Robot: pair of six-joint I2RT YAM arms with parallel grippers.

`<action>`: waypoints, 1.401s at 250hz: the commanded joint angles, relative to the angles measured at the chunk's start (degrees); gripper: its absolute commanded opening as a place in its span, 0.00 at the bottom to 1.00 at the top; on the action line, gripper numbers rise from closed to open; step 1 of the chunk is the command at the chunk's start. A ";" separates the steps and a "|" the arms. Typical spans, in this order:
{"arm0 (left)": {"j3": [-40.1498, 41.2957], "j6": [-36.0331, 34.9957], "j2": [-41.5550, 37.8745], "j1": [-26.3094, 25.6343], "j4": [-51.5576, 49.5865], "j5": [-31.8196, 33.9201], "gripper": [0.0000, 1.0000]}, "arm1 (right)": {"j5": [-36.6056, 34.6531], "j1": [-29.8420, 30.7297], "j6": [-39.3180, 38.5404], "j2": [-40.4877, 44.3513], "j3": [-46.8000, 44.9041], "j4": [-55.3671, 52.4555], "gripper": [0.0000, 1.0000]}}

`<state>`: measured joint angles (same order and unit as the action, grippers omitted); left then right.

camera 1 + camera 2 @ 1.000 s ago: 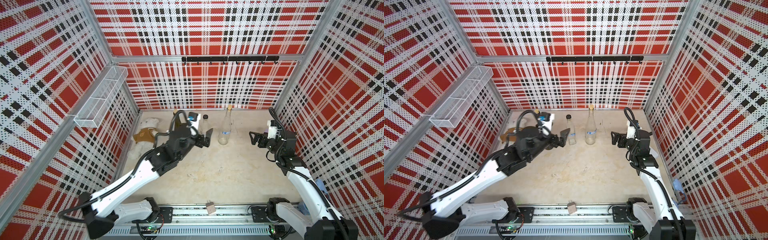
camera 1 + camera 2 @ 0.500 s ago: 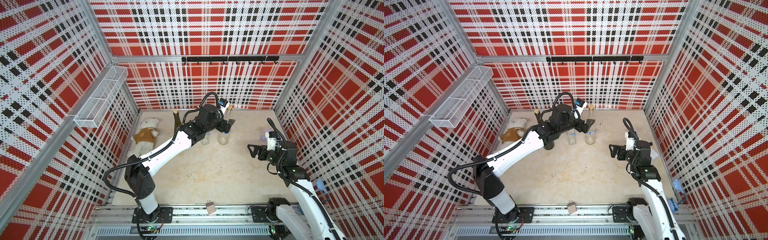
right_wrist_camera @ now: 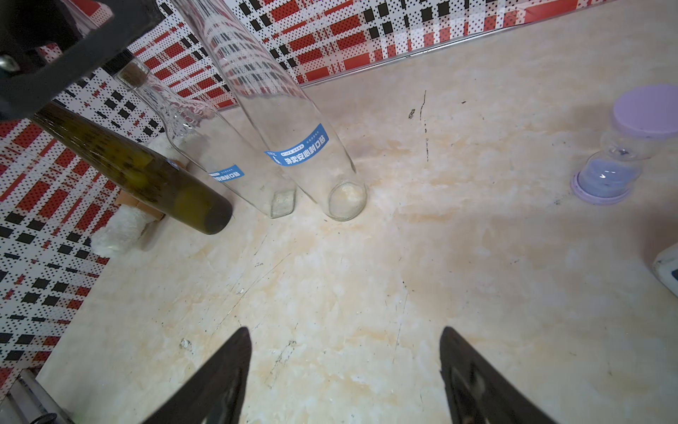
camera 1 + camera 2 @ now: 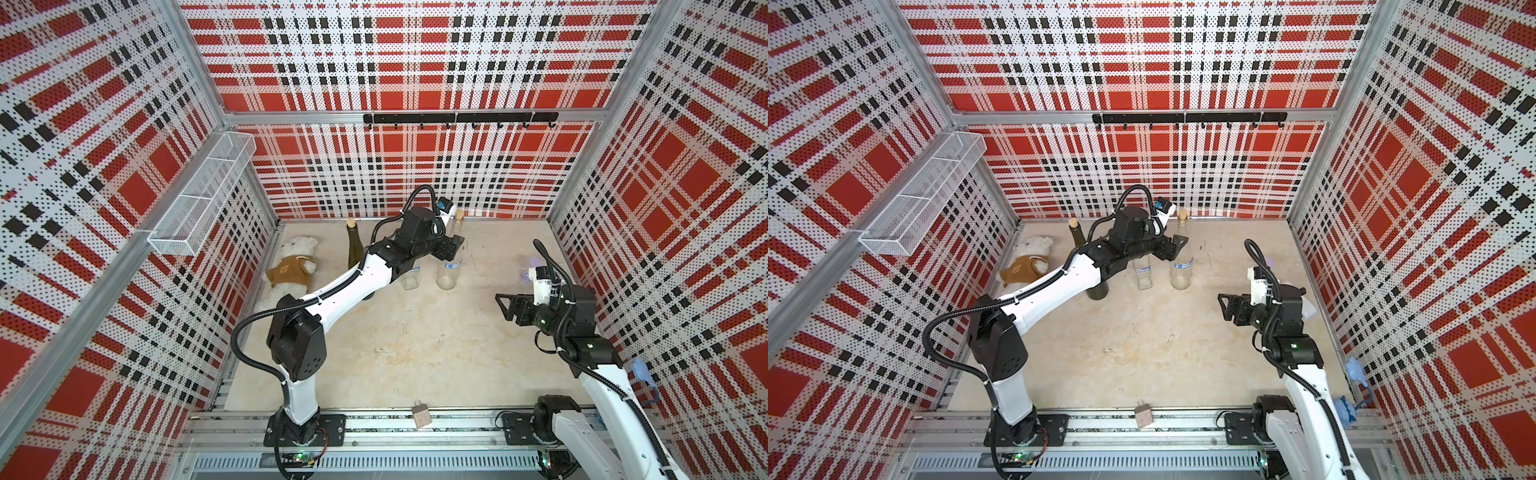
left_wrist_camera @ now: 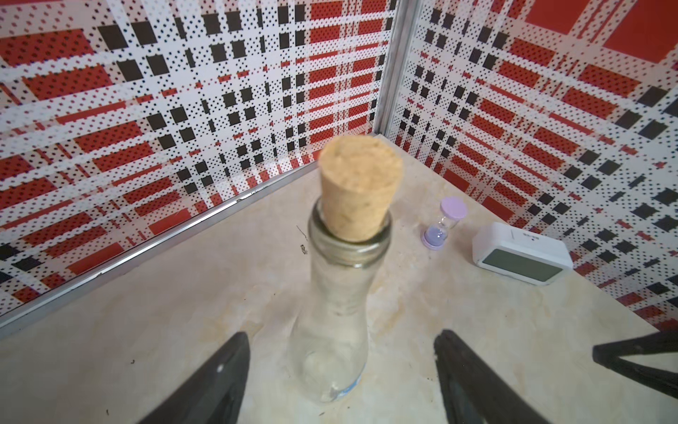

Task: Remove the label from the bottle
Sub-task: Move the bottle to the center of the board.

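Your left gripper (image 5: 341, 333) stands with its jaws apart on either side of the round clear bottle (image 3: 293, 110), low on the neck under the cork (image 5: 357, 191). As far as the wrist view shows, neither finger touches glass. If you close off-centre, 1 finger lands first and shoves this tall, narrow bottle, and it could tip into the square clear bottle (image 3: 253, 176) just beside it, with the dark green bottle (image 3: 128, 161) next in line. The neck is smooth and tapered, so a light pinch may slip. The blue label (image 3: 299, 147) sits low on the body near the base, so any peeling pull there will likely twist the bottle about your high hold. Your right gripper (image 3: 345, 329) is empty, jaws apart over bare table, well away from the bottles. Both clear bottles carry blue labels, so watch which 1 it reaches, and keep it clear of the lilac sand timer (image 3: 620, 154).
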<state>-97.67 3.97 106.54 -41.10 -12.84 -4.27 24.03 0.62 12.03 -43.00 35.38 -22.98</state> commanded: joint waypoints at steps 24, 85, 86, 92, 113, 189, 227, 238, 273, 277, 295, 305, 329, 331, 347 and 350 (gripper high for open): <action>-3.89 1.05 1.82 0.83 4.04 -1.76 0.81 | 0.40 -0.10 -0.30 1.43 -0.07 -0.26 0.82; -6.86 -0.84 4.16 1.46 2.59 -4.54 0.78 | -0.04 -0.10 0.18 2.21 0.72 -2.22 0.80; -6.89 -0.87 4.23 1.50 2.57 -4.53 0.78 | -0.08 -0.10 0.14 2.22 0.74 -2.27 0.80; -7.13 -0.89 4.45 1.54 2.48 -4.78 0.77 | -0.07 -0.10 0.14 2.24 0.83 -2.48 0.80; -7.86 -0.91 5.31 2.04 2.34 -5.85 0.75 | -0.13 -0.10 -0.24 2.22 1.23 -3.05 0.80; -11.29 -1.81 8.61 2.53 1.79 -7.64 0.70 | -0.71 -0.07 -0.69 2.31 1.27 -3.65 0.80; -12.26 -2.04 9.74 2.66 1.77 -7.81 0.66 | -0.77 -0.10 -0.69 2.40 0.93 -3.73 0.80; -12.37 -2.13 9.91 2.73 1.82 -7.87 0.65 | -0.83 -0.10 -0.69 2.44 0.82 -3.73 0.80; -12.38 -2.60 10.03 2.74 2.03 -7.70 0.56 | -1.33 -0.10 -0.69 2.58 0.50 -3.69 0.80; -12.37 -2.65 10.04 2.72 2.11 -7.60 0.56 | -1.36 -0.08 -0.69 2.57 0.48 -3.73 0.80; -12.28 -2.76 10.06 2.77 2.28 -7.47 0.54 | -1.66 -0.10 -0.77 2.51 0.37 -3.82 0.80; -12.30 -2.76 10.01 2.86 2.34 -7.37 0.54 | -1.72 -0.09 -0.78 2.49 0.39 -3.91 0.80; -12.19 -2.72 10.08 2.83 2.78 -7.35 0.52 | -1.99 -0.10 -0.96 2.57 0.40 -4.17 0.80; -12.19 -2.75 10.06 2.82 2.74 -7.40 0.52 | -2.02 -0.12 -0.96 2.57 0.35 -4.22 0.80; -12.28 -2.66 10.19 2.88 3.00 -7.34 0.50 | -2.23 -0.10 -1.11 2.76 0.40 -4.35 0.80; -12.31 -2.73 10.24 2.89 3.04 -7.33 0.49 | -2.31 -0.10 -1.20 2.75 0.40 -4.35 0.80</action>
<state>-108.38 1.74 115.70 -38.59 -11.11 -11.60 22.52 0.62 11.99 -41.17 35.46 -27.66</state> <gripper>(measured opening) 0.514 0.798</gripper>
